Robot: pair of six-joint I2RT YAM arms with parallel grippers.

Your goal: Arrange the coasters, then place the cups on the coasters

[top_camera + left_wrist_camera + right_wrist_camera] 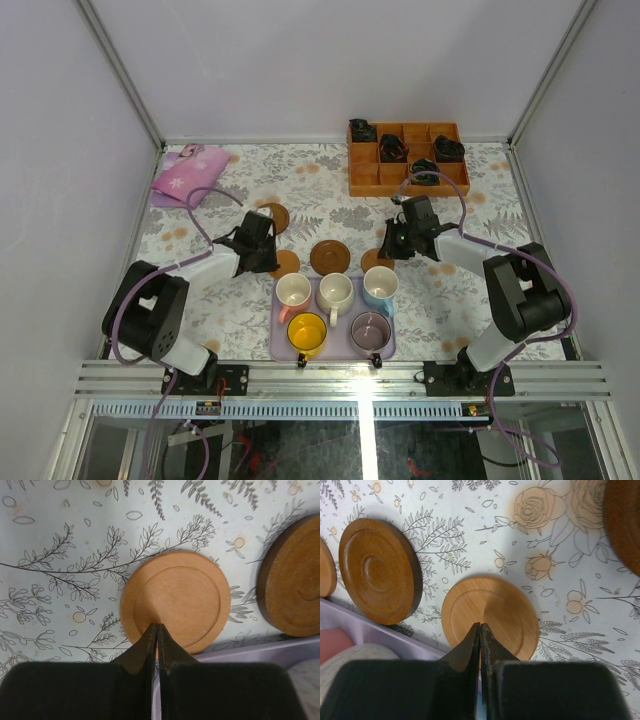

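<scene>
While both arms hang low over the bench (320, 185), my left claw (157, 629) is pinched shut on nothing, its tip over a small tan coaster (175, 600). My right claw (480, 628) is shut and empty too, over the other small tan coaster (490, 612). I count five round wooden coasters: two small tan, three big dark ones (329, 257). Five cups stand on the purple tray (340, 345) nearby: pink (293, 293), cream (335, 292), blue (380, 288), yellow (307, 333), grey-purple (371, 330).

No readable text or labels anywhere (patterns only).
</scene>
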